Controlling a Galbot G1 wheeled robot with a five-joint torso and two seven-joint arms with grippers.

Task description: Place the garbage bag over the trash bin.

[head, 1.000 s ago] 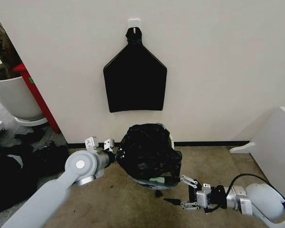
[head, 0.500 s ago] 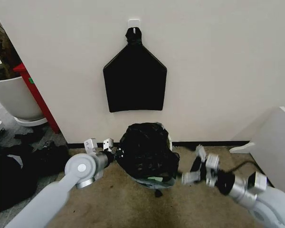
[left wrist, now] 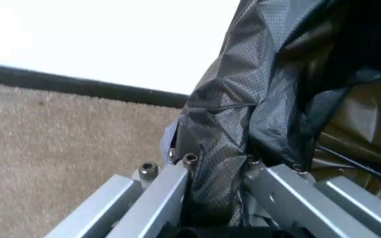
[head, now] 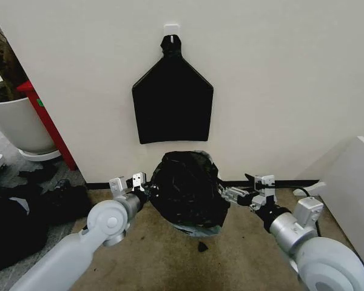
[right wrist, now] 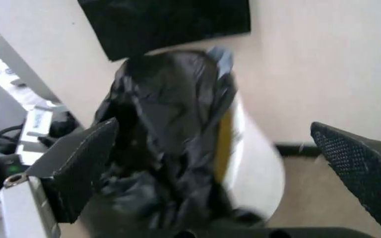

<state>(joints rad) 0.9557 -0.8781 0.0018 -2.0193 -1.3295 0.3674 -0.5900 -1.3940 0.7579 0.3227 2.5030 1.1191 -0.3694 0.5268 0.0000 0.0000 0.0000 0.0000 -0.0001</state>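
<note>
The glossy black garbage bag [head: 187, 189] lies crumpled over the trash bin [right wrist: 258, 171], which stands on the carpet against the wall. Most of the bin is covered; its cream side shows in the right wrist view. My left gripper [head: 145, 193] is at the bag's left edge and is shut on a fold of the garbage bag [left wrist: 237, 124]. My right gripper [head: 238, 190] hovers open at the bag's right side. In its wrist view the right gripper [right wrist: 214, 128] has its fingers spread wide, with bag and bin ahead of them.
A flat black bag bundle [head: 172, 104] hangs from a wall hook above the bin. A large white plant pot [head: 17, 124] and a red panel [head: 46, 124] stand at the left, above dark clutter [head: 24, 218] on the floor. A white board [head: 352, 182] leans at the right. A black scrap [head: 202, 247] lies on the carpet.
My right gripper has risen from beside the bag's front right edge to the bag's right side. The left gripper has kept its hold on the bag's left edge.
</note>
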